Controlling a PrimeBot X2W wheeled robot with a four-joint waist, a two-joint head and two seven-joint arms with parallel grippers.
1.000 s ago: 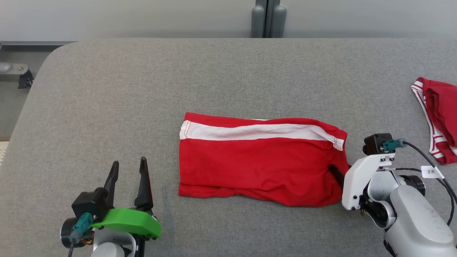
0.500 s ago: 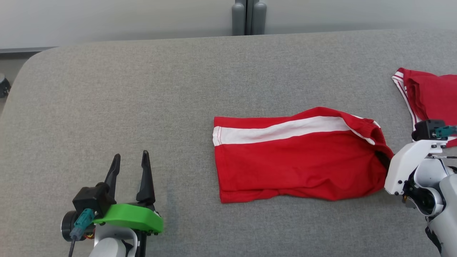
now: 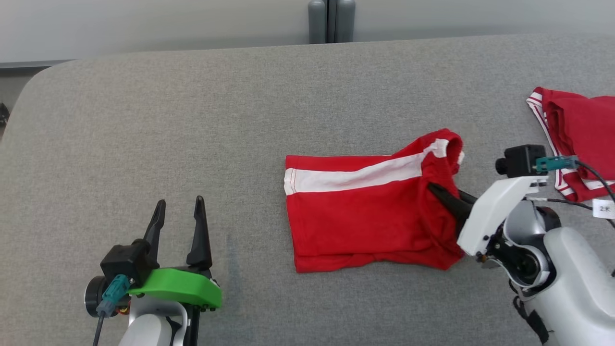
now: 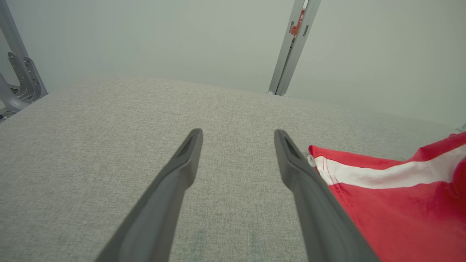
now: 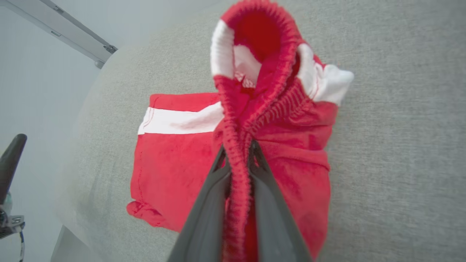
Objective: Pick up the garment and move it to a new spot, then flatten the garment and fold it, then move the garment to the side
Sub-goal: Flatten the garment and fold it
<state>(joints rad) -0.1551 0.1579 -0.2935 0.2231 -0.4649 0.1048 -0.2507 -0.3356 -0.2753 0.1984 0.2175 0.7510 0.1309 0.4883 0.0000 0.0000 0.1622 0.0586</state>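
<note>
The garment (image 3: 360, 216), red shorts with a white side stripe, lies folded on the grey table (image 3: 192, 120), its right end lifted and bunched. My right gripper (image 3: 435, 191) is shut on the ribbed waistband at that raised end. In the right wrist view the waistband (image 5: 238, 160) runs pinched between the two dark fingers, the cloth looping up above my right gripper (image 5: 238, 147). My left gripper (image 3: 178, 207) stands open over bare table to the left of the garment, nothing between its fingers. The left wrist view shows my left gripper (image 4: 236, 135) with the garment's left edge (image 4: 382, 193) beside the right finger.
Another red garment with white stripes (image 3: 576, 139) lies at the table's right edge, just behind my right wrist. A grey post (image 3: 331, 21) stands behind the far edge. The table's rounded left corner (image 3: 33, 86) is well beyond my left arm.
My right gripper has closed on the garment's right end, lifted it and carried it leftward over the rest. The head camera has shifted. The left gripper has stayed put.
</note>
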